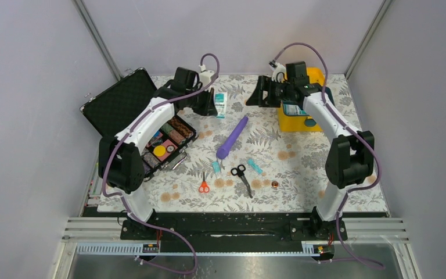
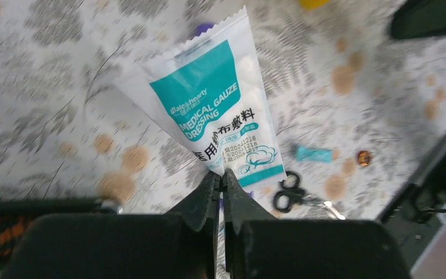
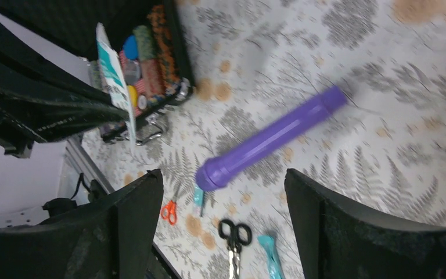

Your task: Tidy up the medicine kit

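Left gripper [image 2: 222, 180] is pinching a gauze packet [image 2: 220, 110], right gripper [image 3: 222, 177] is gaping empty beside the far-right kit [image 1: 293, 123], tube [image 1: 232, 136] and scissors [image 1: 241, 174] are lying unpacked mid-table.

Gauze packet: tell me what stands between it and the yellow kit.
The right gripper, open, hangs between the gauze packet, pinched by the left gripper, and the kit.

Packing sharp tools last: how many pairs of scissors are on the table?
2. Orange-handled scissors lie near the front edge, left of centre; black-handled scissors lie just right of them. Others may be hidden from view.
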